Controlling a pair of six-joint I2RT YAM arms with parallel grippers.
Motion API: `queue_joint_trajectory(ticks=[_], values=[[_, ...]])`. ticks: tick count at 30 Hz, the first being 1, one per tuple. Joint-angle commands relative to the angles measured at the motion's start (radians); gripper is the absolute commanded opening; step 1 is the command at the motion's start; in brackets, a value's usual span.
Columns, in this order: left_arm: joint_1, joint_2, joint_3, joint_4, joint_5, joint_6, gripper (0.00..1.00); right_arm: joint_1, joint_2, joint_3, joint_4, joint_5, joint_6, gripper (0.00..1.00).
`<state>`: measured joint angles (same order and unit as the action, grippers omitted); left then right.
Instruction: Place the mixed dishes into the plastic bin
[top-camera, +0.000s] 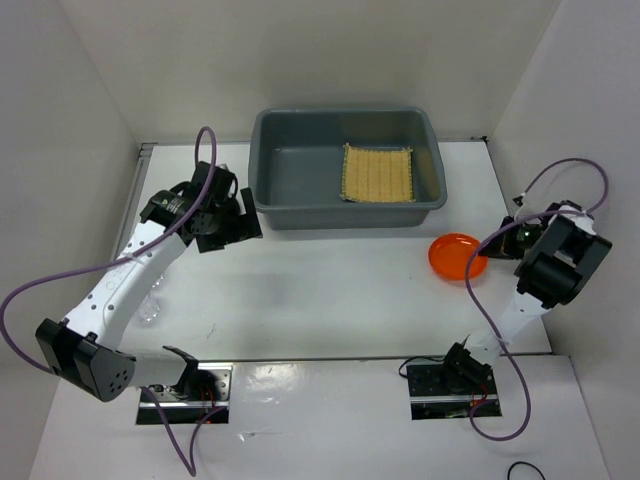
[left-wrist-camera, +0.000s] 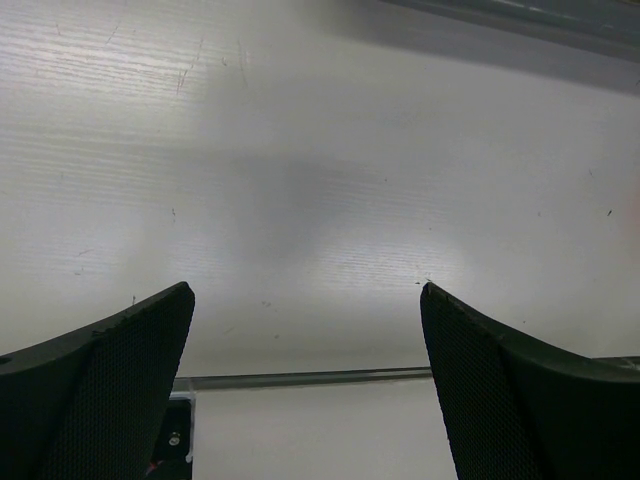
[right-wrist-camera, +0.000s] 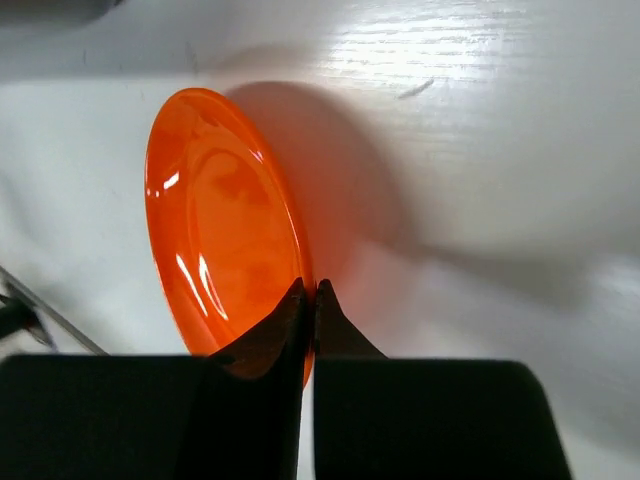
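Observation:
The grey plastic bin (top-camera: 300, 205) stands at the back middle with the square tan bamboo mat (top-camera: 378, 173) lying inside it on the right. My right gripper (right-wrist-camera: 309, 292) is shut on the rim of the small orange plate (right-wrist-camera: 220, 225), which sits at the right of the table (top-camera: 455, 256) beside that gripper (top-camera: 490, 252). My left gripper (top-camera: 232, 228) is open and empty just left of the bin's front left corner; its fingers (left-wrist-camera: 500, 370) frame bare white table. A clear plastic cup (top-camera: 150, 305) lies by the left arm. The black plate is out of view.
White walls enclose the table on the left, back and right. A metal strip (left-wrist-camera: 300, 378) crosses the table near the front edge. Purple cables loop off both arms.

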<state>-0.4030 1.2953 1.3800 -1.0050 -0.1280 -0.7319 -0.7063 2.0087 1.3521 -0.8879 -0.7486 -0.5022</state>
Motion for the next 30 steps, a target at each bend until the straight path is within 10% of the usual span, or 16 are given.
queue_joint_trajectory(ticks=[1, 4, 14, 21, 30], values=[[0.018, -0.005, -0.007, 0.032, 0.019, 0.032, 1.0, -0.068, -0.126, 0.126, -0.184, 0.039, -0.248, 0.0], [0.029, 0.006, -0.016, 0.042, 0.028, 0.042, 1.0, -0.099, -0.145, 0.241, -0.413, -0.061, -0.389, 0.0], [0.067, 0.015, 0.024, 0.032, 0.028, 0.062, 1.0, 0.1, -0.395, 0.442, -0.413, -0.148, -0.342, 0.0], [0.076, 0.024, 0.054, 0.032, 0.028, 0.071, 1.0, 0.34, -0.075, 1.15, -0.393, -0.241, 0.022, 0.0], [0.119, 0.025, 0.077, 0.023, 0.019, 0.071, 1.0, 0.62, 0.215, 1.401, -0.244, 0.034, 0.146, 0.0]])
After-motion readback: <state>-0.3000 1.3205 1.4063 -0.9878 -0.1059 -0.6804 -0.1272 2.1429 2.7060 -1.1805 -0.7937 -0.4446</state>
